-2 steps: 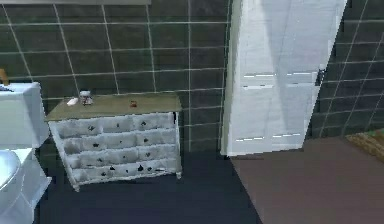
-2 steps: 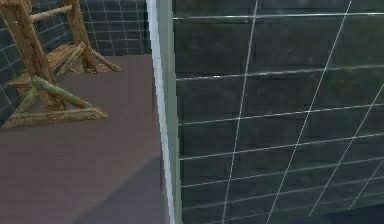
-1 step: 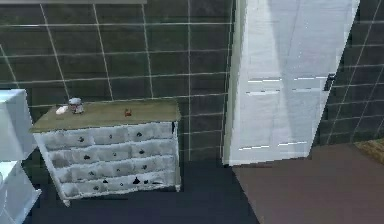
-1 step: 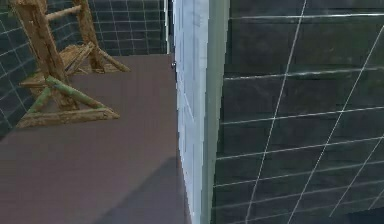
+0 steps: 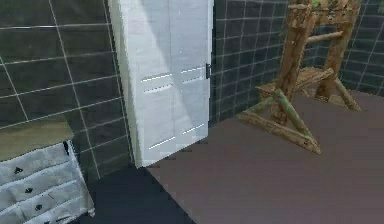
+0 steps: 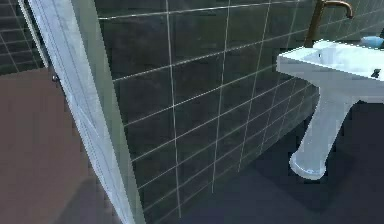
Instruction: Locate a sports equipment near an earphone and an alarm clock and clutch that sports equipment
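Forward view, tiled room, search underway: a white panelled door (image 5: 170,75) stood against a dark tiled wall (image 5: 50,70). A rough wooden frame (image 5: 305,70) on splayed legs sat near the far wall at the view's right. A white dresser (image 5: 35,180) w/ a tan top filled the lower left corner. Brown floor (image 5: 270,180) ran from the door's foot out to the frame.

Arm side view: a pale door edge (image 6: 85,110) cut down the view's left, w/ dark tile beyond it. A white pedestal sink (image 6: 330,75) stood at the view's right, close against that tile. It had a bronze tap (image 6: 330,15) above the basin and a small blue item (image 6: 325,52) on the rim, too small to name.

Where the sports equipment lay, I couldn't tell. As for my fingers, whether released or clenched, I couldn't tell that either.

By my reckoning this was the locate step, approx. at the start of the job, w/ no reach called for yet. The next move, as I judged it, was to turn the base away from sink & door and drive on. I'd scan for a desk or shelf carrying an earphone and an alarm clock, then line the arm side up w/ whatever sports gear sat near them. The tight gap betw. dresser and door looked like the spot to steer wide of.
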Controlling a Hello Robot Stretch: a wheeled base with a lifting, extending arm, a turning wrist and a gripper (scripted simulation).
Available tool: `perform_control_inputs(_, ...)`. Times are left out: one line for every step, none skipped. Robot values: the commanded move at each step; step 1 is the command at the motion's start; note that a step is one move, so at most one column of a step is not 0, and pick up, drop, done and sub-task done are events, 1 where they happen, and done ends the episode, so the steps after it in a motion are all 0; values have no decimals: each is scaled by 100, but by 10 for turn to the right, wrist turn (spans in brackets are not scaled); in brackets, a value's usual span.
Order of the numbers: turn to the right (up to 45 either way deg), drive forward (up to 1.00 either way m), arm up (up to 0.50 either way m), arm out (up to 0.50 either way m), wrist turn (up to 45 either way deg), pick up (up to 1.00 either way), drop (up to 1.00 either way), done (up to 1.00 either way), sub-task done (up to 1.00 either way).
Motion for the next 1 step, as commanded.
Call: perform_control_inputs(0, 40, 0, 0, 0, 0, 0, 0, 0)
